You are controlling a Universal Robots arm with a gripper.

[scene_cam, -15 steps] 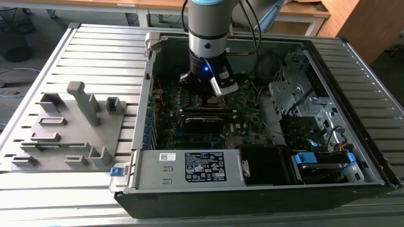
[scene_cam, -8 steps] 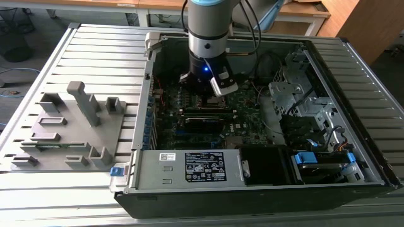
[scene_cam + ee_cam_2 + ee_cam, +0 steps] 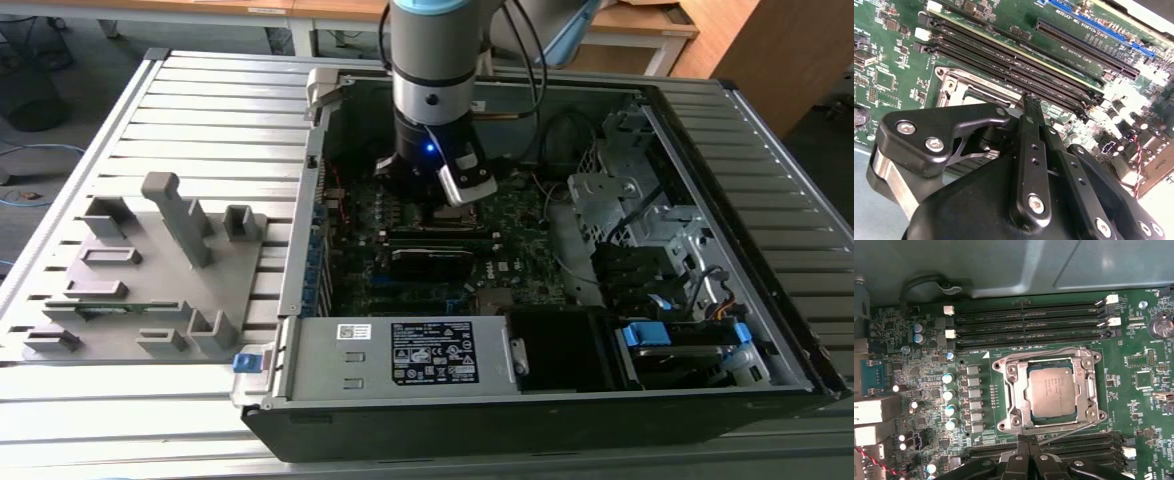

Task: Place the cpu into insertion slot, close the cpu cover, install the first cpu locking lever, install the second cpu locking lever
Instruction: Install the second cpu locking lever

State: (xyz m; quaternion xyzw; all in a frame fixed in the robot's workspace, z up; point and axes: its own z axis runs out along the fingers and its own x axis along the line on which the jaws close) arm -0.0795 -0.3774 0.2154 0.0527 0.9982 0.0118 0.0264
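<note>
Gripper: its black fingertips (image 3: 1026, 442) are pressed together with no gap, holding nothing; they sit just at the edge of the socket frame, over the memory slots beside it. In the second wrist view the gripper (image 3: 1031, 102) shows the same narrow, closed pinch above the frame's edge.
CPU: the cpu (image 3: 1051, 392) lies flat inside the insertion slot (image 3: 1026, 371), its grey metallic top showing through the window.
CPU cover: the silver cpu cover (image 3: 1084, 390) is down over the chip, framing it on all sides.
Locking levers: thin wire levers (image 3: 1074, 429) run along the socket's sides; whether they are latched cannot be told.
Memory slots: long black memory slots (image 3: 1029, 320) lie on the far side of the socket, with another bank (image 3: 1089, 445) on the gripper's side.
Motherboard: green board (image 3: 1149, 405) around the socket, with capacitors (image 3: 949, 395) near it.
Computer case: in the exterior view the arm (image 3: 434, 70) reaches down into the open computer case (image 3: 561, 400).
Fixture tray: a grey fixture tray (image 3: 140, 275) lies on the slatted table (image 3: 200, 100), towards the exterior view's left of the case.
</note>
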